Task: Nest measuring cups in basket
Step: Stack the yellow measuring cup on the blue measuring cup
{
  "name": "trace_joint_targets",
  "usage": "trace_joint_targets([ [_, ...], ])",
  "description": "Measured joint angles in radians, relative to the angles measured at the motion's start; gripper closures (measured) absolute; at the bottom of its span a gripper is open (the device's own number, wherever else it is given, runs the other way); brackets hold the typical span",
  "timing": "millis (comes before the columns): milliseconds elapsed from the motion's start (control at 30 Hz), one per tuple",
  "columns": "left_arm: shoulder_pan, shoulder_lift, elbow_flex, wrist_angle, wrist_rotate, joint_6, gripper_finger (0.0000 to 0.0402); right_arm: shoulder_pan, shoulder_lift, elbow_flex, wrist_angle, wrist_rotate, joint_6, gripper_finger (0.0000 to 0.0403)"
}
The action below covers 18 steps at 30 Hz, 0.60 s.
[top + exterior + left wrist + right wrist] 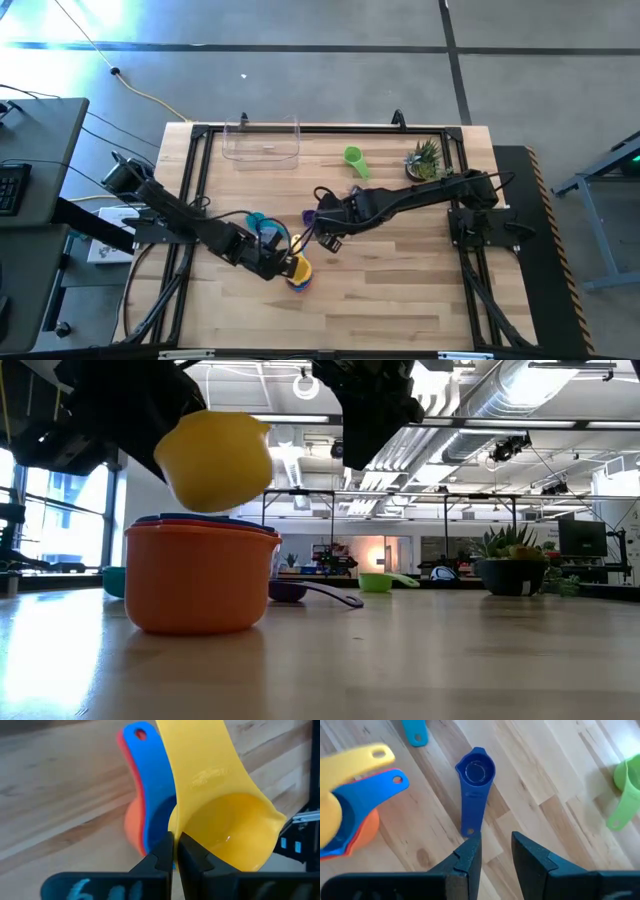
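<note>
Left gripper: fingers pinched tight on the yellow cup, holding it in the air just above the cup stack.
Cup stack: an orange cup at the bottom with a blue cup and more cups nested inside, standing on the tabletop well apart from the basket.
Right gripper: fingers part way open, holding nothing, hanging over the handle of the small dark blue cup.
Small dark blue cup: lies flat beside the cup stack.
Teal cup: near the cup stack.
Green cup: between the basket and the potted plant.
Basket: clear bin at the far edge of the tabletop; no cups show inside.
</note>
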Motion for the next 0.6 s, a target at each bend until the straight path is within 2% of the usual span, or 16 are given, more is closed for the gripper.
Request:
trace_joint_targets([
  [200, 0.0, 0.04, 0.0, 0.047, 0.039, -0.031, 0.0397, 0.0, 0.0, 0.0, -0.001, 0.028, -0.019, 0.0305],
  [600, -0.005, 0.035, 0.0, -0.008, 0.056, -0.069, 0.0397, 0.0, 0.0, 0.0, 0.001, 0.04, -0.041, 0.0305],
])
